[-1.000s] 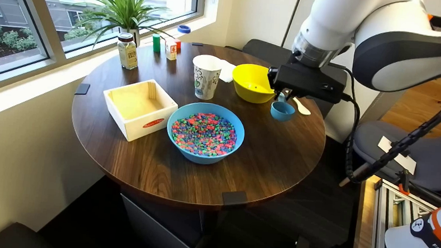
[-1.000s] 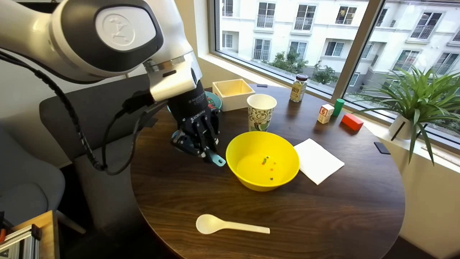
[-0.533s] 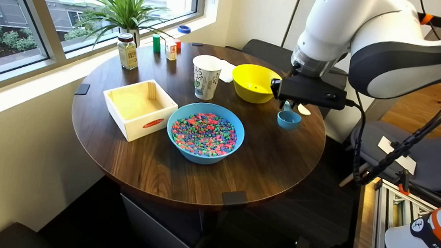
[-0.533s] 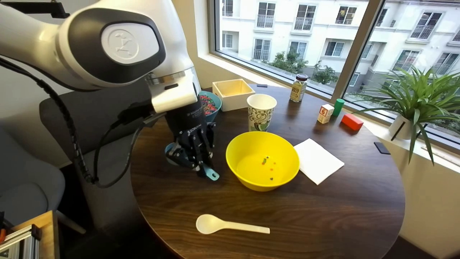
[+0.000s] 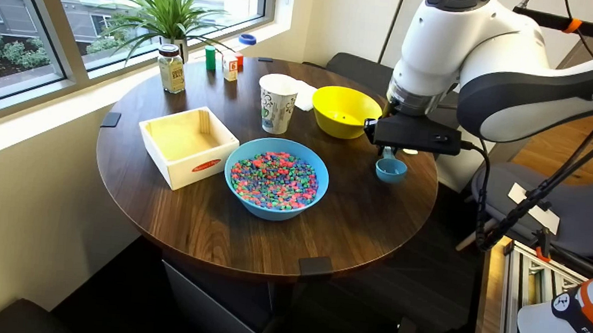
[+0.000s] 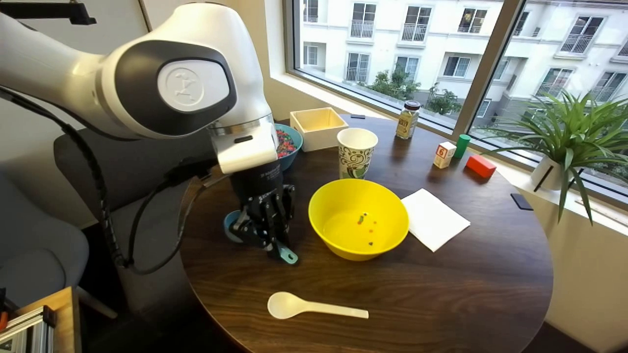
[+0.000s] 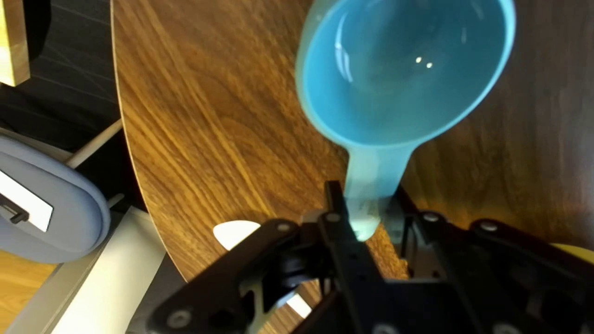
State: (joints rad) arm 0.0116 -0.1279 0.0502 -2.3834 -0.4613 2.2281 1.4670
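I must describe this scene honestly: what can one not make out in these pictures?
Scoop: far rim cut off by the wrist view's top edge.
Spoon: mostly behind the arm's black end, in an exterior view.
Blue bowl: partly behind the arm, in an exterior view.
Jar: fine print too small, in both exterior views.

The scoop (image 7: pixel 385 120) is light blue, the tool (image 7: pixel 366 202) black, the bowl (image 6: pixel 360 190) yellow; pebbles (image 5: pixel 274 180) mix pink, green and blue; dark swirls pattern the white cup (image 6: pixel 355 156); the surface (image 6: pixel 441 294) is brown-grained.
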